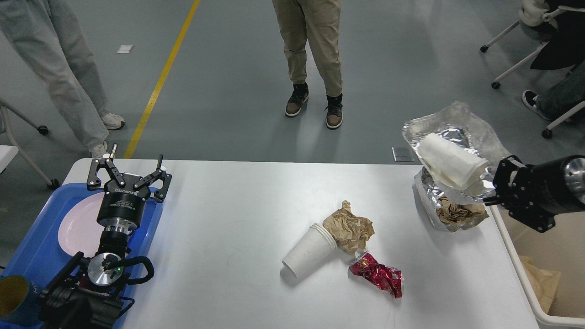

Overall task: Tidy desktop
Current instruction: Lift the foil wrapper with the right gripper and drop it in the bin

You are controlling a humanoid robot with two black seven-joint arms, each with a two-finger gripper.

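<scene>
One foil tray with cups, pinched in my right gripper, hangs over the desktop edge; keep level until over the bin. Left gripper open.

The desktop is smooth, faintly glossy white. Foil is crinkled, shiny metal; the cups matt white paper; brown paper is rough, crumpled — the red can glossy, crushed. The tray is blue plastic.
</scene>
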